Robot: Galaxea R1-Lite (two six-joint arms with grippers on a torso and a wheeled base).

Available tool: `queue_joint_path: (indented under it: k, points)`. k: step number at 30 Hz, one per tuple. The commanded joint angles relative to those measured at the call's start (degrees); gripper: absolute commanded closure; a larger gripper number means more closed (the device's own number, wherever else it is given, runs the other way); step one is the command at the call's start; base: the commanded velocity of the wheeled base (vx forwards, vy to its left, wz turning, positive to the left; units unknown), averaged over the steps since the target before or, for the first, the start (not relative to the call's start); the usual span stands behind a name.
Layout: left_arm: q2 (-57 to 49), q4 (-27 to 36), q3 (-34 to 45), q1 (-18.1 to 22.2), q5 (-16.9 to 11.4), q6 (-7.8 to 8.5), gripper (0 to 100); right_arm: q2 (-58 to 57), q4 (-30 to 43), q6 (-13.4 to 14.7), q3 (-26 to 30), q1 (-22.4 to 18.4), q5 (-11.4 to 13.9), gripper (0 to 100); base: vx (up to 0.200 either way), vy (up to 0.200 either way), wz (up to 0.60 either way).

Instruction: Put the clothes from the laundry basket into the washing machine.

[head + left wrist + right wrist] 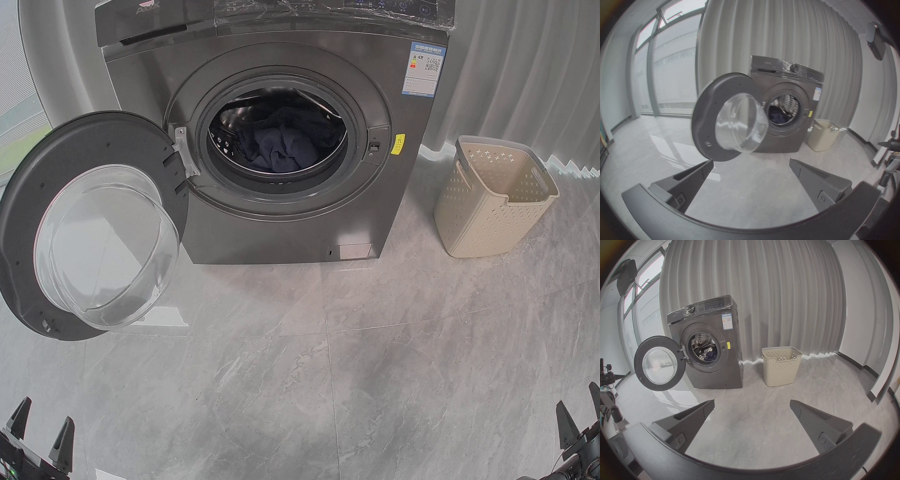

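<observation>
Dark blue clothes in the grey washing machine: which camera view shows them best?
The head view. It looks straight into the open grey front-loading washing machine, so the dark blue clothes show large and near. Both wrist views show them as a small dark patch inside the opening, far off.

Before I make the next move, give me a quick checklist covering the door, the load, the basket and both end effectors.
1. Washing machine door swung wide open: ok.
2. Dark clothes lying inside the drum: ok.
3. Laundry basket upright: ok.
4. Basket emptied: cannot tell. Nothing shows above its rim, but its bottom is hidden.
5. Left end effector open and empty: ok.
6. Right end effector open and empty: ok.
</observation>
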Motion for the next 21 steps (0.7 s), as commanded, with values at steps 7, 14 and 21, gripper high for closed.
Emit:
queue_joint_path:
  k: [7, 14, 21]
  points:
    - [-4.8, 3.9, 1.0, 2.0, 0.6, 3.04, 0, -3.0, 1.5, -4.8, 1.0, 0.4, 2.2, 0, 0.0, 0.029, 0.0]
    - [-4.8, 3.9, 1.0, 2.0, 0.6, 2.6, 0, -3.1, 1.5, -3.9, 1.0, 0.6, 2.2, 0, 0.0, 0.2, 0.0]
    - [-4.8, 3.9, 1.0, 2.0, 0.6, 2.6, 0, -3.0, 1.5, -3.7, 1.0, 0.6, 1.9, 0, 0.0, 0.2, 0.0]
